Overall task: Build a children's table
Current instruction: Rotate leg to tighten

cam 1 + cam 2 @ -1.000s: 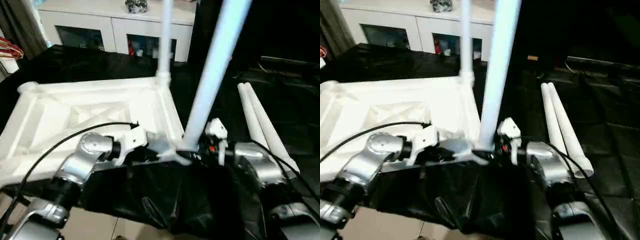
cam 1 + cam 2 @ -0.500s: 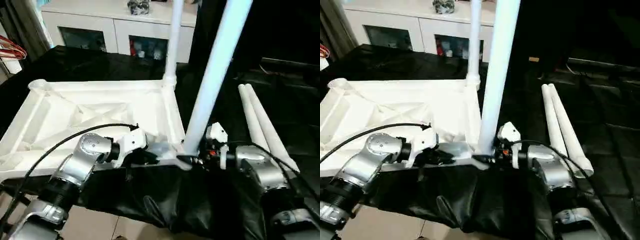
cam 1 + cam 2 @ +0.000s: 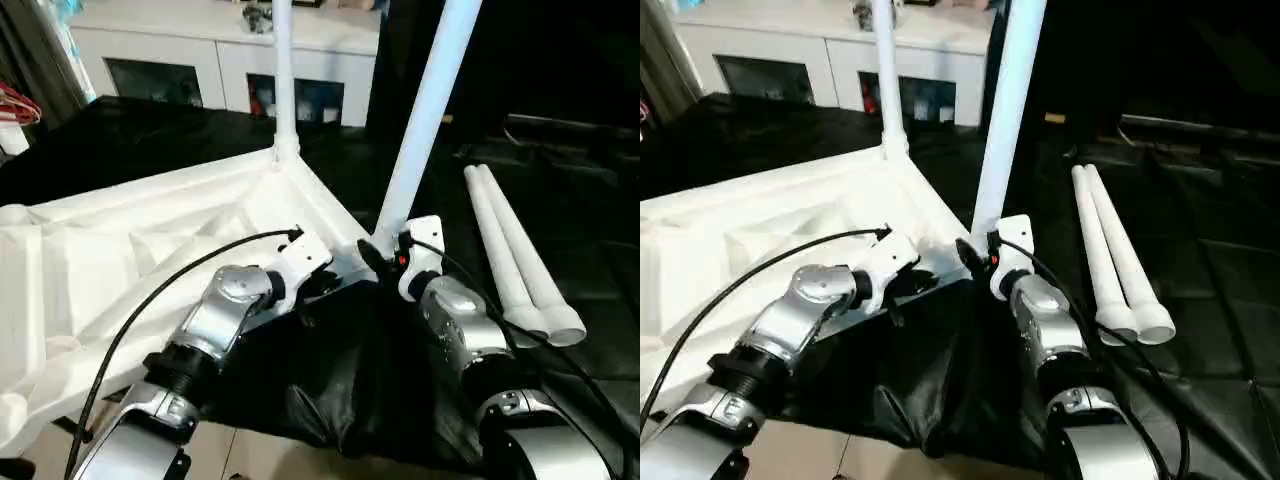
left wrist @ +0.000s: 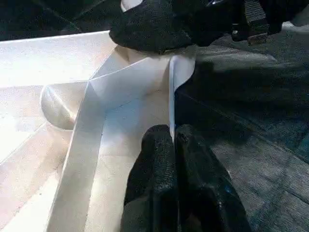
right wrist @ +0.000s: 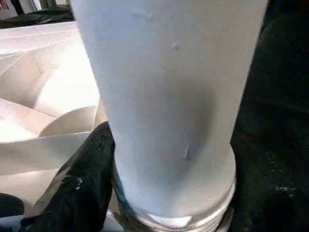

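**Clerk:** Tabletop [image 3: 150, 240], white plastic, rectangular, ribbed underside up, lying on the black-draped bench [image 3: 140, 130]. Location: ten o'clock of the robot's forearms.

**Onlooker:** Legs, white tapered plastic tubes: four counted. One standing leg [image 3: 283, 80] in the far corner socket at twelve o'clock. One near leg [image 3: 425, 110] upright at the near corner socket, one o'clock. Two spare legs [image 3: 520, 250] lying side by side on the black cloth at three o'clock, touching.

**Clerk:** Pincers?

**Onlooker:** Right gripper [image 5: 169, 212] has its black fingers spread around the near leg's foot, at the threaded collar. Left gripper [image 4: 171, 145] is pinched closed on the tabletop's thin rim, just beside that corner.

**Clerk:** Step in hand?

**Onlooker:** By my judgement, seating the second leg, the left arm steadying the top. Next likely calls for turning or pressing it home, then fetching a spare.

**Clerk:** Other stock?

**Onlooker:** One white cabinet [image 3: 200, 40] with glass doors, eleven o'clock, beyond the bench.
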`<state>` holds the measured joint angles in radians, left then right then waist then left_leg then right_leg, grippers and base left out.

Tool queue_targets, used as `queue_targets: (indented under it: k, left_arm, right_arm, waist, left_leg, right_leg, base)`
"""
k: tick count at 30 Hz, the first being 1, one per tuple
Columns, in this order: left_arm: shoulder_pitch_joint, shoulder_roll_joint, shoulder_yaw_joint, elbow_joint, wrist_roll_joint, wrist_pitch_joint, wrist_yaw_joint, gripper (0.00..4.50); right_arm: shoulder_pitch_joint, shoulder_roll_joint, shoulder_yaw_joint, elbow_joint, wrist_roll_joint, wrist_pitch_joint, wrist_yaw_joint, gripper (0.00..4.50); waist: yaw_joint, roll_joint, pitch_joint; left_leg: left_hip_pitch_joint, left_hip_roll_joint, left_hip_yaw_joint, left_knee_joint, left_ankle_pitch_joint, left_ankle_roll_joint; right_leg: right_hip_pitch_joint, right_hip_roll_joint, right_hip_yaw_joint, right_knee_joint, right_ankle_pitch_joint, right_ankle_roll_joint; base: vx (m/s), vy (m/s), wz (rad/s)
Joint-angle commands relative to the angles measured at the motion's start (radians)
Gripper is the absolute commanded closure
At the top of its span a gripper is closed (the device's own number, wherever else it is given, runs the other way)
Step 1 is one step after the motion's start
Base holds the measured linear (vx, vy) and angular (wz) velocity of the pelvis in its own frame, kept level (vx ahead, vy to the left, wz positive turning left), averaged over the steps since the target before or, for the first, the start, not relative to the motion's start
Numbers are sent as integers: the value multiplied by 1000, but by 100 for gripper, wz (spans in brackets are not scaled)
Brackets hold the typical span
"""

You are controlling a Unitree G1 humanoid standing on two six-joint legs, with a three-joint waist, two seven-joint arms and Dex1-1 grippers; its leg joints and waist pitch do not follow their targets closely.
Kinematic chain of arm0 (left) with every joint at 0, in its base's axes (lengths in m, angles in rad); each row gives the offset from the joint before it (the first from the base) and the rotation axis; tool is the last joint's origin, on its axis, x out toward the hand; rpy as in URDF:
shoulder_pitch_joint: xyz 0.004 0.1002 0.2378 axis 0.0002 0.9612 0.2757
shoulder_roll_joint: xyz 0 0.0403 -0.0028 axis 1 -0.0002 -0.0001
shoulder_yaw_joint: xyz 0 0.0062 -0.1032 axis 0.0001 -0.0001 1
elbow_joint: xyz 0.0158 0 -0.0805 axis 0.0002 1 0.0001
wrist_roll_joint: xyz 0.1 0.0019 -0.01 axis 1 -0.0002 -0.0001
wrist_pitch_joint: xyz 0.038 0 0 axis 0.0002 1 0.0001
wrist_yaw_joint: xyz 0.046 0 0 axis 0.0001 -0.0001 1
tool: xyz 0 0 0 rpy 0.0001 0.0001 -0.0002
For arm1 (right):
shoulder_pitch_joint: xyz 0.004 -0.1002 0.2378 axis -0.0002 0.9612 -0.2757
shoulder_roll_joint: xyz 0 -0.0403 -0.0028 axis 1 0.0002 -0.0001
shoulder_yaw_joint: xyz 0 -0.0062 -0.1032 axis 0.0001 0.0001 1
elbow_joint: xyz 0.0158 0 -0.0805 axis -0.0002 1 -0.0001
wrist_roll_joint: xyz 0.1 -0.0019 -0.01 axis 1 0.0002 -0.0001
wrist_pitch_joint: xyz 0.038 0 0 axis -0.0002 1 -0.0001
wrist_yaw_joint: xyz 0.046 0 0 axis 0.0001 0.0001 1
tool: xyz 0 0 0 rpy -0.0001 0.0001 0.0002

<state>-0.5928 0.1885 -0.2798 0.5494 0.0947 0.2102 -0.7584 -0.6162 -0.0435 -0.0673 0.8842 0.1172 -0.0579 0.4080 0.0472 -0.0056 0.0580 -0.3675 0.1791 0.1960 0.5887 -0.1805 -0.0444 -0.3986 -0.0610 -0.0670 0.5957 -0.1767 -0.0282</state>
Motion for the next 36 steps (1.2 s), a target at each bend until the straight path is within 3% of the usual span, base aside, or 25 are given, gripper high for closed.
queue_targets:
  k: [1, 6, 11, 15, 23, 24, 28, 33, 36]
  left_arm:
    - [-26, -28, -28, -16, -1, -31, 7, 450]
    - [-3, 4, -30, -37, -5, -42, -44, 450]
    - [33, 59, -43, -81, -24, -65, -143, 450]
    - [51, 97, -47, -99, -37, -87, -199, 450]
    - [95, 190, -52, -148, -73, -105, -347, 450]
    - [100, 209, -53, -155, -81, -107, -374, 450]
    - [102, 229, -54, -161, -85, -107, -404, 450]
    - [102, 236, -51, -166, -88, -104, -413, 450]
    - [98, 229, -51, -159, -80, -105, -393, 450]
  right_arm:
    - [-5, 55, 52, 22, 9, 10, 82, 87]
    - [-10, 10, 77, 23, -23, -32, 148, 52]
    - [14, -59, 113, -23, -15, -32, 337, 52]
    - [40, -111, 141, -68, -3, -10, 480, 52]
    - [115, -225, 214, -198, 24, 28, 769, 52]
    - [128, -243, 231, -220, 22, 39, 805, 77]
    - [137, -257, 243, -239, 15, 44, 838, 88]
    - [151, -258, 250, -272, 25, 69, 853, 137]
    - [156, -252, 252, -275, 24, 73, 841, 166]
  waist:
    - [2, 2, -66]
    - [7, 6, -68]
    - [4, 4, -71]
    - [11, 2, -70]
    - [22, 1, -64]
    - [23, 0, -64]
    - [24, -1, -65]
    - [28, -2, -67]
    - [31, -2, -66]
  left_leg:
    - [14, 56, -29, -71, -249, 26]
    - [12, 58, -28, -69, -217, 39]
    - [7, 59, -27, -66, -188, 60]
    - [9, 61, -24, -64, -175, 79]
    - [14, 65, -24, -68, -227, 55]
    - [15, 65, -25, -69, -230, 53]
    - [14, 64, -24, -68, -220, 50]
    - [14, 63, -24, -67, -189, 57]
    - [15, 64, -24, -67, -200, 52]
  right_leg:
    - [41, -94, 55, -78, -268, -196]
    - [44, -94, 53, -74, -241, -206]
    - [50, -92, 52, -64, -169, -230]
    - [49, -91, 52, -63, -155, -237]
    - [44, -91, 51, -71, -275, -209]
    - [44, -91, 51, -73, -290, -205]
    - [42, -91, 52, -72, -290, -205]
    - [43, -89, 51, -67, -244, -211]
    - [42, -91, 51, -70, -262, -210]
  base:
    - [0, 0, 0]
    - [0, 0, 0]
    - [0, 0, 0]
    - [0, 0, 0]
    - [0, 0, 0]
    - [0, 0, 0]
    - [0, 0, 0]
    - [0, 0, 0]
    - [0, 0, 0]
